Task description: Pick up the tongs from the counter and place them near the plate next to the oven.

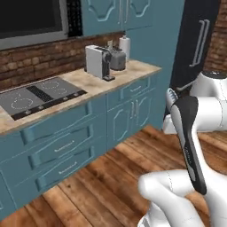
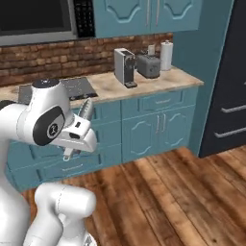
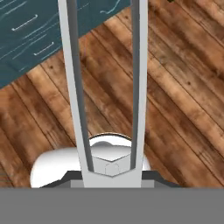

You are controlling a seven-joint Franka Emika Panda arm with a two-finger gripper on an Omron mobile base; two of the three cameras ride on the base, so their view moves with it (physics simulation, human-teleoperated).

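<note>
Tongs first, since they're right up against the hand camera: two slim silver-grey arms joined at the near end, running out sideways from the hand and spreading a little toward their tips. So the long axis lies across the way the hand points, tips out to the side. Underneath them is just wooden floor and a corner of teal cabinet fronts, so they're off the surface and up in the air.

From the right base view you can see the hand tucked against the white arm, low in front of the cabinets, with the tongs sticking out past it, slanting upward toward the surface. The hand is clenched on the tongs at the joined end. I can't actually make out the finger tips themselves.

Counting what sits on the beige surface: one black cooktop with four ring marks, one white coffee machine, one grey toaster, one white paper towel roll near the far right corner against the brick wall. One pair of tongs total.

Above the cooktop there's one dark microwave, and one tall dark fridge-looking unit stands past the right end of the surface.
</note>
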